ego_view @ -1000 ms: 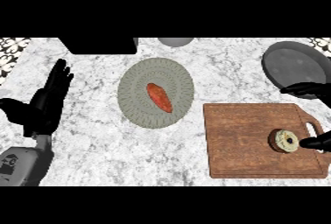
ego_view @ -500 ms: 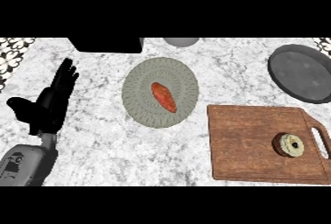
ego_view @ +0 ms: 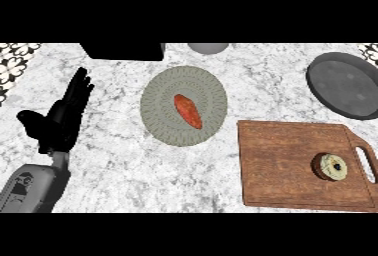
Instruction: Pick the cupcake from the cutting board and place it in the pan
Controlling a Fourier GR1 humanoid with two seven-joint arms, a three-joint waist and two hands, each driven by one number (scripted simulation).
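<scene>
- While nothing touches it, the cupcake [ego_view: 331, 166] sits on the cutting board [ego_view: 288, 165], near its handle slot.
- Dark pan [ego_view: 344, 85] lies beyond the board, apart.
- Grey plate [ego_view: 161, 107] carries a red-orange food piece [ego_view: 187, 111].
- Left hand [ego_view: 63, 117] rests at the table's [ego_view: 118, 165] left, fingers straight, holding nothing.

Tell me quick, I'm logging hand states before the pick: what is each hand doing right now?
Left hand: open, fingers straight, holding nothing, at the view's left.
Right hand: not in view; the cupcake sits untouched on the cutting board.
</scene>
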